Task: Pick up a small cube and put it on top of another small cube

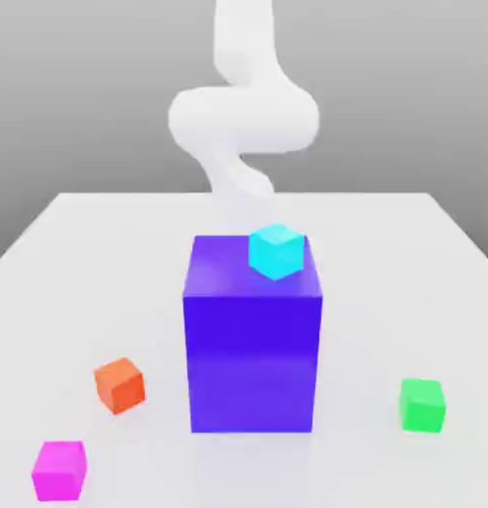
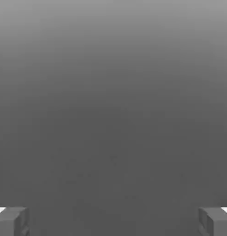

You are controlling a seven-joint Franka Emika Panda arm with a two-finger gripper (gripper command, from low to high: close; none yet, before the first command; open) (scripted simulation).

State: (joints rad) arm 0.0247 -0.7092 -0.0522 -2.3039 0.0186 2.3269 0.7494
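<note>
Pincer spread wide, small cubes waiting to be stacked

Pincer point(image 2: 113, 222) has its two fingers spread well apart in the hand view, with nothing pinched between them. I judge this is so because no cube is chosen by a grip, and a wide opening is what the first grasp needs. The white, smooth robot arm point(image 1: 244, 119) stands behind the large block in the exterior view.

Nearest to the arm, a small cyan cube point(image 1: 276, 252) appears to rest on top of a tall, glossy blue-violet block point(image 1: 253, 362), towards the exterior view's right side of its top. It is turned, with one corner to the camera. The block probably serves as an obstacle or a raised stand, so the pincer should pass it with care.

Further out, the other small cubes lie on the pale surface point(image 1: 387, 288). A plain orange-red cube point(image 1: 120, 385), also turned, is at the exterior view's left of the block; a magenta cube point(image 1: 60, 471) is beyond it, closer to the camera. A bright green cube point(image 1: 423, 405) is well apart, at the exterior view's right. Their separation should leave room for the fingers. Which cube must be lifted, the task does not say.
</note>
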